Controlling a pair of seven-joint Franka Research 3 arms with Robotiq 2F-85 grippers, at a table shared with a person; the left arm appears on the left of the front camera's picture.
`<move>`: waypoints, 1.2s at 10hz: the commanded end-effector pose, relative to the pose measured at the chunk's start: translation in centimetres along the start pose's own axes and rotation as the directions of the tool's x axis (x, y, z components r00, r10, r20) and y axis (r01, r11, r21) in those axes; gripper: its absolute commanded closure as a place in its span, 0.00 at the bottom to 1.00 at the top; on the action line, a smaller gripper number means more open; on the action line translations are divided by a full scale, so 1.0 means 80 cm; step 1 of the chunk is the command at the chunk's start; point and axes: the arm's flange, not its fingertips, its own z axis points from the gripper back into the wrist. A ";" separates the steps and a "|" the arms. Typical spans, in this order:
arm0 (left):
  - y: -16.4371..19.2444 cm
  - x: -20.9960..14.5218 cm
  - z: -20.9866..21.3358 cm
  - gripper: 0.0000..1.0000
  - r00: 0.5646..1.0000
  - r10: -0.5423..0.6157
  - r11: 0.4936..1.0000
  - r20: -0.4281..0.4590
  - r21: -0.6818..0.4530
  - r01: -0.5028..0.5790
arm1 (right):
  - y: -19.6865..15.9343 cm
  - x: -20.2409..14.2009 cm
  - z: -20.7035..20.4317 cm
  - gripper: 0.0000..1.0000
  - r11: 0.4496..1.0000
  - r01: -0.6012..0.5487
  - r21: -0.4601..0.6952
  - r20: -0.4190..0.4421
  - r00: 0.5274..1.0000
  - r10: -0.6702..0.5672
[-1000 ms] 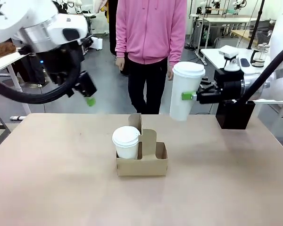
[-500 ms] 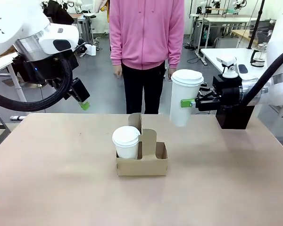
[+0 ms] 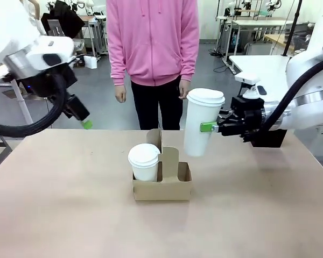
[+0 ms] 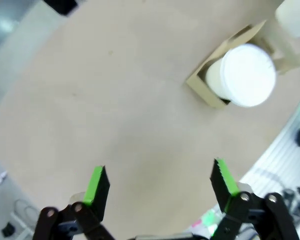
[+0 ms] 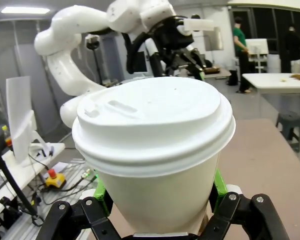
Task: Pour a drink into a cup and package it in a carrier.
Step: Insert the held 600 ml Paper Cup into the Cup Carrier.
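One lidded cup [image 3: 200, 123] clamped between right jaws, above carrier [image 3: 162, 183]

No text, label, brand, number or sign can be read in these pictures. The tall white paper cup with a white plastic lid [image 3: 202, 122] is plain, and the small brown cardboard cup carrier [image 3: 162, 183] carries no print.
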 end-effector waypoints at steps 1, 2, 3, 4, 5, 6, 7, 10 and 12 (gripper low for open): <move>0.022 -0.042 -0.014 0.00 0.994 -0.083 0.994 0.072 -0.070 0.088 | -0.015 -0.008 -0.018 0.13 0.998 -0.001 0.059 -0.019 1.000 0.002; 0.029 -0.054 -0.019 0.00 0.986 -0.122 0.990 0.112 -0.058 0.129 | -0.017 -0.017 -0.027 0.13 0.998 -0.008 0.056 -0.028 1.000 0.009; 0.035 -0.062 -0.026 0.00 0.977 -0.157 0.985 0.143 -0.051 0.166 | -0.020 -0.025 -0.033 0.13 0.999 -0.016 0.044 -0.039 0.999 0.018; 0.041 -0.068 -0.037 0.00 0.972 -0.170 0.981 0.162 -0.065 0.182 | -0.023 -0.035 -0.038 0.13 0.999 -0.013 0.046 -0.050 0.999 0.015; 0.044 -0.075 -0.042 0.00 0.969 -0.163 0.980 0.186 -0.083 0.181 | -0.023 -0.045 -0.043 0.13 0.999 -0.010 0.052 -0.064 0.998 0.014; 0.047 -0.071 -0.045 0.06 0.976 -0.086 0.983 0.199 -0.142 0.115 | -0.027 -0.055 -0.043 0.13 0.998 -0.024 0.053 -0.076 0.997 0.028; 0.042 -0.069 -0.033 0.06 0.980 -0.152 0.986 0.125 -0.047 0.159 | -0.029 -0.063 -0.043 0.13 0.998 -0.046 0.051 -0.076 0.996 0.050; 0.042 -0.069 -0.033 0.06 0.980 -0.152 0.986 0.125 -0.047 0.159 | -0.032 -0.090 -0.047 0.13 0.998 -0.031 0.062 -0.069 0.997 0.035; 0.042 -0.069 -0.033 0.06 0.980 -0.152 0.986 0.125 -0.047 0.159 | -0.031 -0.103 -0.048 0.13 0.998 -0.034 0.053 -0.074 0.997 0.038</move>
